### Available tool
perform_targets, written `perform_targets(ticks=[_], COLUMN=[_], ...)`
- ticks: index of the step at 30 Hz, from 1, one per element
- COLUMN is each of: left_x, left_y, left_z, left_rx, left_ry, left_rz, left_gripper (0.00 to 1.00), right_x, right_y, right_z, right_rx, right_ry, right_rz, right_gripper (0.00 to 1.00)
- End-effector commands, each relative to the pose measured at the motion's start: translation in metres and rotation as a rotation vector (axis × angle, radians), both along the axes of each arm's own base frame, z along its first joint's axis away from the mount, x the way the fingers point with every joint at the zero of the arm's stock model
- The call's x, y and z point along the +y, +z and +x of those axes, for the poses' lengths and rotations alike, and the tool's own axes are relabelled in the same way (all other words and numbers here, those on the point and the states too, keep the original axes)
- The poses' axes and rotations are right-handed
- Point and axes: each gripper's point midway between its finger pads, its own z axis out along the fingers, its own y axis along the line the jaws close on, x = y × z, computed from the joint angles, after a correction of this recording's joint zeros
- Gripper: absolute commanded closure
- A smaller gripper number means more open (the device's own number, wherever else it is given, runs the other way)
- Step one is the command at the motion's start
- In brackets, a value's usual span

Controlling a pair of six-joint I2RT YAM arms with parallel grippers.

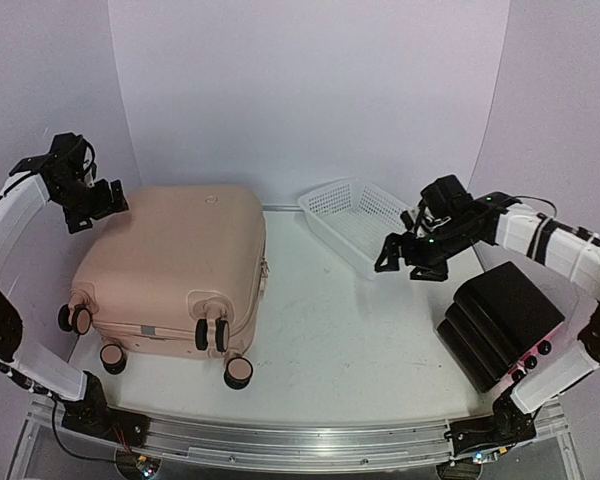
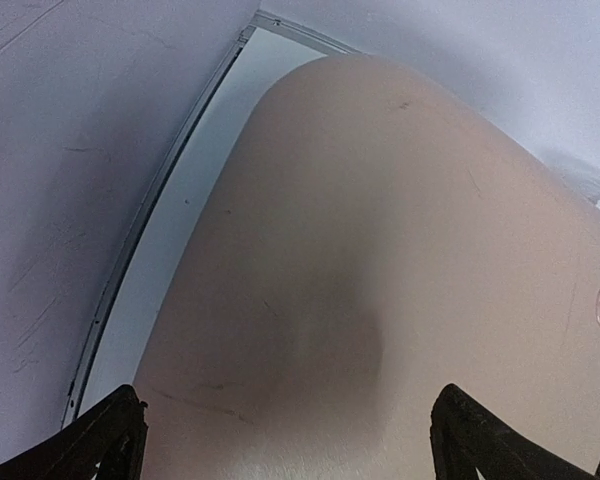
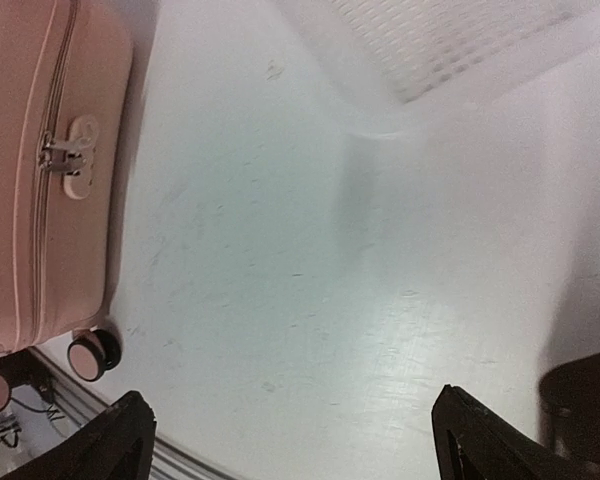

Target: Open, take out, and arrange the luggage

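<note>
The pale pink luggage (image 1: 170,265) lies flat and closed on the left of the table, wheels toward the near edge. Its shell fills the left wrist view (image 2: 380,280). Its zipper pulls (image 3: 68,158) show on its side in the right wrist view. My left gripper (image 1: 98,205) is open and empty, above the luggage's far left corner. My right gripper (image 1: 412,260) is open and empty, above the bare table right of centre, next to the basket.
A white mesh basket (image 1: 355,222) stands at the back right, its corner blurred in the right wrist view (image 3: 450,40). A stack of black cases (image 1: 500,322) lies at the right. White walls close the back and sides.
</note>
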Motion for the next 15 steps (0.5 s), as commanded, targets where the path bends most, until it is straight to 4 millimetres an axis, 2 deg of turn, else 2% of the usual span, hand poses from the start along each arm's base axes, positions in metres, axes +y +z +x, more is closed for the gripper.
perform_targets(ticks=[1, 7, 11, 15], left_x=[0.015, 0.019, 0.016, -0.004], left_y=[0.005, -0.003, -0.018, -0.032], left_z=[0.027, 0.076, 0.097, 0.11], left_rx=[0.019, 0.002, 0.019, 0.042], left_ry=[0.052, 0.013, -0.007, -0.087], left_rz=[-0.044, -0.157, -0.218, -0.329], left_gripper=[0.01, 0.0, 0.0, 0.02], right_x=[0.088, 0.171, 0.217, 0.254], right_y=[0.03, 0.031, 0.038, 0.035], right_z=[0.016, 0.027, 0.038, 0.042], right_rx=[-0.021, 0.042, 0.071, 0.095], right_ry=[0.106, 0.165, 0.177, 0.199], right_rz=[0.25, 0.424, 0.546, 0.59], right_gripper=[0.02, 0.02, 0.02, 0.02])
